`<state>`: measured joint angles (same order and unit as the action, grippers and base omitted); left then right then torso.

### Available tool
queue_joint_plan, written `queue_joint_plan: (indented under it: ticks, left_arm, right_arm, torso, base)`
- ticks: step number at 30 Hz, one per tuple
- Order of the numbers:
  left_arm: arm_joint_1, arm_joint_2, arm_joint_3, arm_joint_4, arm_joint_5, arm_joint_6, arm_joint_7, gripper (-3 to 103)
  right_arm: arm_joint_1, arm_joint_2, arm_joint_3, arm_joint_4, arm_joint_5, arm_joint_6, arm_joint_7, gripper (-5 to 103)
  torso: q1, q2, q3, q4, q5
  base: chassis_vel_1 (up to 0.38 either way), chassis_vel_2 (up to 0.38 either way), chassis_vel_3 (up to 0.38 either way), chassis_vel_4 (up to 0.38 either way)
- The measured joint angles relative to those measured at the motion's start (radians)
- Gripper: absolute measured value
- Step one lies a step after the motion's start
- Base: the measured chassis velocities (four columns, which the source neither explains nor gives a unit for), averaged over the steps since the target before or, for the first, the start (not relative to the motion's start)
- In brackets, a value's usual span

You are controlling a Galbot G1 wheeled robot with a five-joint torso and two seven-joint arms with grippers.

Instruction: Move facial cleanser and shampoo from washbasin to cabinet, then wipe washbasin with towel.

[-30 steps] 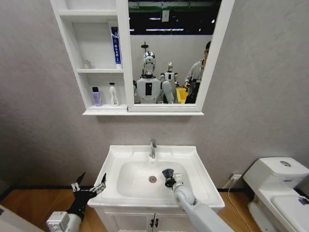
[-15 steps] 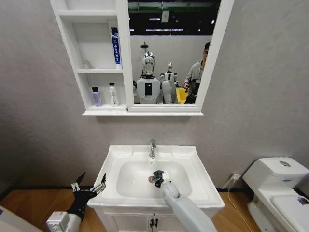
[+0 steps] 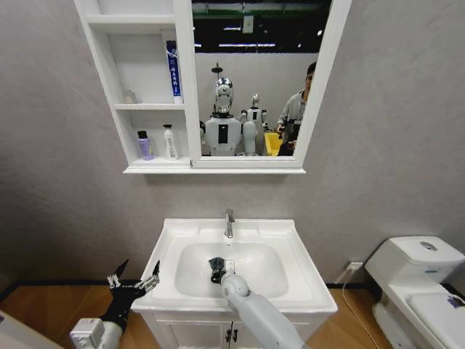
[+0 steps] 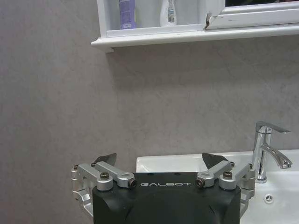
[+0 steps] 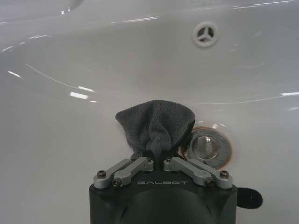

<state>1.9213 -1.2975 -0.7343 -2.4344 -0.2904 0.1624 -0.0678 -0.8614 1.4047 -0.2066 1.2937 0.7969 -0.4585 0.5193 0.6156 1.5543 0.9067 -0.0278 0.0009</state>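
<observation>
towel pressed into the basin, left arm waiting off the corner

your right gripper [image 5: 158,161] is down inside the washbasin [image 3: 294,291], its fingers clamped together on the towel [image 5: 156,126]. the dark grey cloth bunches out beyond the fingertips and sits against the white bowl, just beside the drain [image 5: 209,146], which lies to its right in the head view. in the head view you see the right gripper [image 3: 216,267] near the middle of the bowl, a little left of centre, with the arm reaching in over the near rim. the faucet [image 3: 229,222] stands at the far edge of the basin, well apart from the cloth. the small overflow hole [image 5: 205,33] sits in the bowl wall on the faucet side.

your left gripper [image 3: 134,284] hangs in the air off the near left corner of the basin, touching nothing, with its fingers spread apart. from its wrist camera you see the same open fingers [image 4: 103,161] holding nothing.

up on the wall, the cabinet [image 3: 116,87] already holds bottles: a purple bottle [image 3: 144,145] and a white bottle [image 3: 170,142] stand side by side on the lowest shelf, and a blue and white tube [image 3: 173,67] stands upright in the middle compartment against the mirror side. the mirror [image 3: 254,80] fills the cabinet's right part. a white toilet [image 3: 421,280] stands to the right of the basin.
</observation>
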Motion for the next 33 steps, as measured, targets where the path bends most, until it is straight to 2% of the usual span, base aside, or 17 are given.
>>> queue_joint_plan:
  ticks: [2, 3, 5, 8, 13, 15, 17, 19, 20, 24, 29, 33]
  left_arm:
    - [0.000, 0.000, 0.000, 0.000, 0.000, 0.000, 0.000, 100]
    - [0.000, 0.000, 0.000, 0.000, 0.000, 0.000, 0.000, 100]
    - [0.000, 0.000, 0.000, 0.000, 0.000, 0.000, 0.000, 100]
    - [0.000, 0.000, 0.000, 0.000, 0.000, 0.000, 0.000, 100]
    - [0.000, 0.000, 0.000, 0.000, 0.000, 0.000, 0.000, 100]
    - [0.000, 0.000, 0.000, 0.000, 0.000, 0.000, 0.000, 100]
    - [0.000, 0.000, 0.000, 0.000, 0.000, 0.000, 0.000, 100]
    - [0.000, 0.000, 0.000, 0.000, 0.000, 0.000, 0.000, 100]
    - [0.000, 0.000, 0.000, 0.000, 0.000, 0.000, 0.000, 100]
    - [0.000, 0.000, 0.000, 0.000, 0.000, 0.000, 0.000, 100]
    - [0.000, 0.000, 0.000, 0.000, 0.000, 0.000, 0.000, 100]
    - [0.000, 0.000, 0.000, 0.000, 0.000, 0.000, 0.000, 100]
  right_arm:
    - [-0.041, -0.061, 0.050, 0.047, -0.082, -0.007, 0.028, 4]
    - [-0.041, -0.061, 0.050, 0.047, -0.082, -0.007, 0.028, 4]
    - [-0.067, -0.109, 0.081, 0.073, -0.160, 0.002, 0.020, 4]
    - [-0.075, -0.124, 0.099, 0.077, -0.172, 0.007, 0.010, 4]
    - [-0.052, -0.103, 0.081, 0.054, -0.123, 0.018, -0.008, 4]
    - [-0.010, -0.058, 0.052, 0.023, -0.041, 0.018, -0.015, 4]
    - [0.000, -0.049, 0.046, 0.014, -0.025, 0.015, -0.014, 4]
    - [0.058, 0.008, 0.012, -0.041, 0.014, 0.008, -0.013, 4]
    - [0.058, 0.008, 0.012, -0.041, 0.014, 0.008, -0.013, 4]
    - [0.099, 0.083, 0.016, -0.104, 0.015, -0.006, 0.008, 4]
    - [0.083, 0.046, 0.042, -0.088, -0.033, -0.029, 0.027, 4]
    - [0.023, -0.037, 0.105, -0.031, -0.086, -0.041, 0.032, 4]
  torso:
    - [0.000, 0.000, 0.000, -0.0003, -0.0005]
    - [0.000, 0.000, 0.000, -0.0003, -0.0005]
    - [0.000, 0.000, 0.000, -0.0005, -0.0012]
    - [0.000, 0.000, 0.000, -0.0009, -0.0010]
    - [0.000, 0.000, 0.000, -0.0019, -0.0013]
    - [0.000, 0.000, 0.000, -0.0013, -0.0006]
    - [0.000, 0.000, 0.000, -0.0010, -0.0008]
    - [0.000, 0.000, 0.000, -0.0006, -0.0008]
    - [0.000, 0.000, 0.000, -0.0006, -0.0008]
    - [0.000, 0.000, 0.000, -0.0005, -0.0007]
    - [0.000, 0.000, 0.000, -0.0004, -0.0007]
    - [0.000, 0.000, 0.000, -0.0010, -0.0007]
  base:
    - [0.000, 0.000, 0.000, 0.000]
    - [0.000, 0.000, 0.000, 0.000]
    - [0.000, 0.000, 0.000, 0.000]
    - [0.000, 0.000, 0.000, 0.000]
    - [0.000, 0.000, 0.000, 0.000]
    - [0.000, 0.000, 0.000, 0.000]
    - [0.000, 0.000, 0.000, 0.000]
    - [0.000, 0.000, 0.000, 0.000]
    - [0.000, 0.000, 0.000, 0.000]
    - [0.000, 0.000, 0.000, 0.000]
    - [0.000, 0.000, 0.000, 0.000]
    - [0.000, 0.000, 0.000, 0.000]
